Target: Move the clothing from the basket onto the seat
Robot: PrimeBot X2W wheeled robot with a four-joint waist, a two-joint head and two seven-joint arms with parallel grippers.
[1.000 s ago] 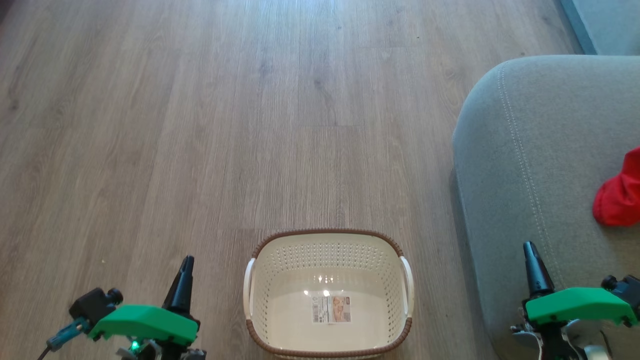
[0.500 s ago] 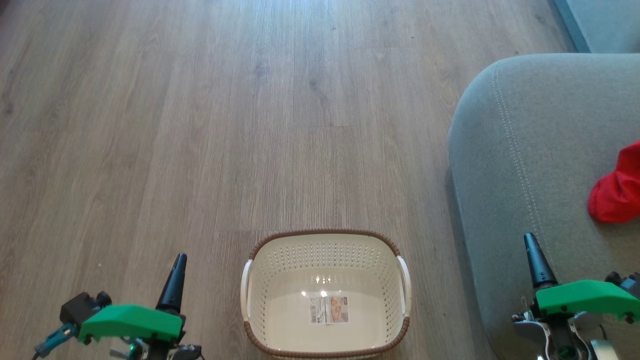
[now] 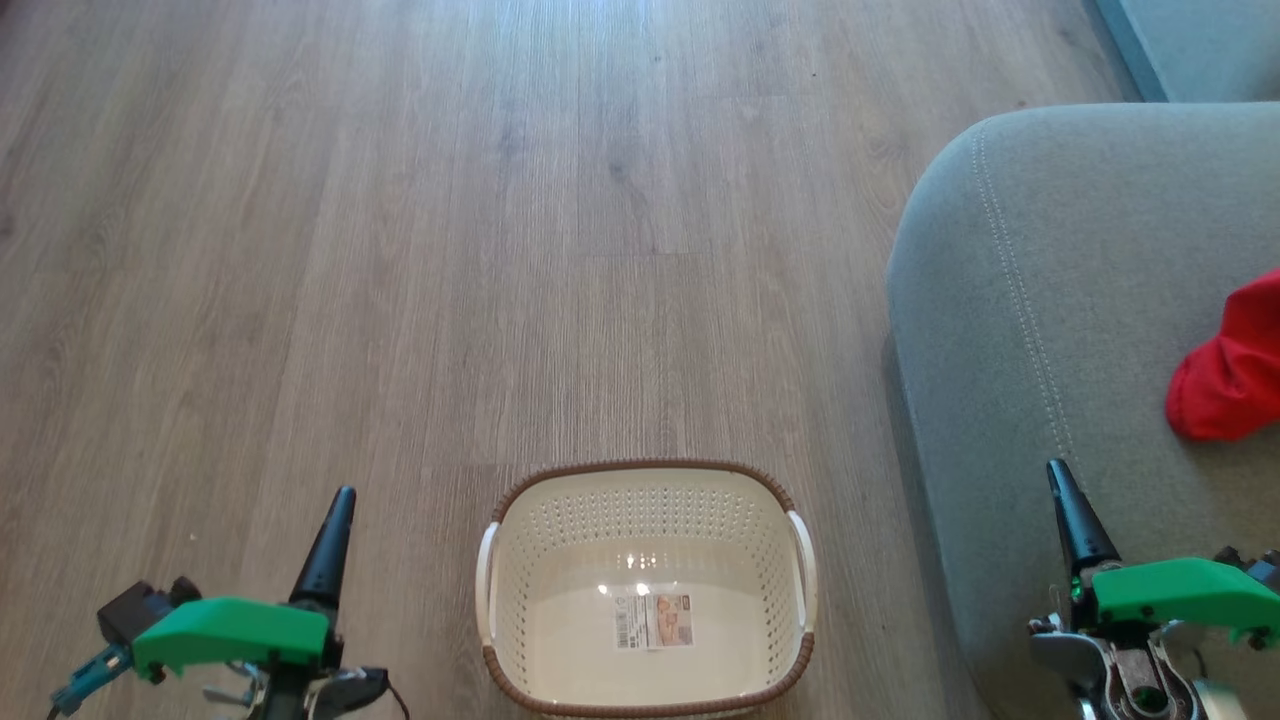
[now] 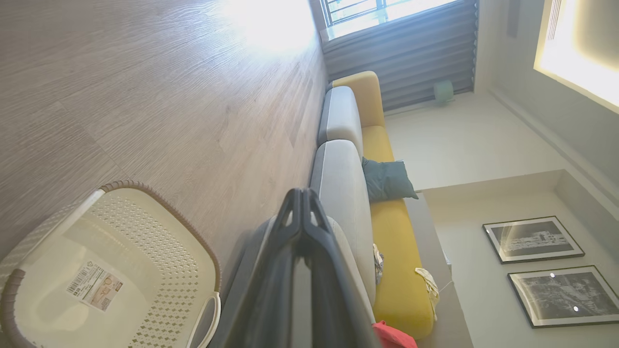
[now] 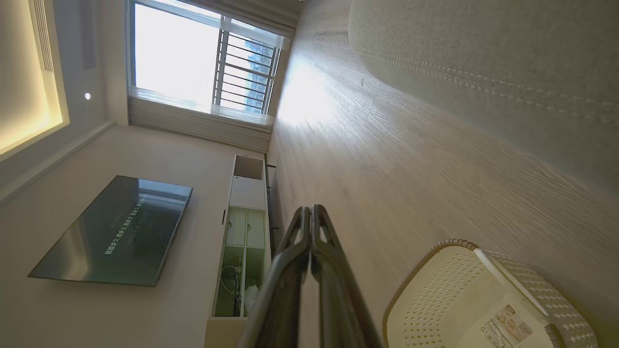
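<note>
- Standing upright on the wooden floor [image 3: 400,250], the basket [image 3: 640,520] sits just beside the left side of the seat [image 3: 1080,300], with a strip of floor between them.
- Basket contents: only the label sticker [image 3: 653,621], flat on its bottom.
- Seat: grey upholstery, with one rounded corner and a line of light stitching in view.
- Clothing [image 3: 1225,370]: one bunched red piece lies on the seat's top, inward of the stitch line. The head view's right border cuts it off.
- Left gripper [image 3: 340,500]: over the floor, left of the basket and well apart from it. Jaws are pressed together with nothing between them.
- Right gripper [image 3: 1058,475]: over the seat's left edge, beside the stitch line, near the clothing but apart from it. Jaws are pressed together and hold nothing.
</note>
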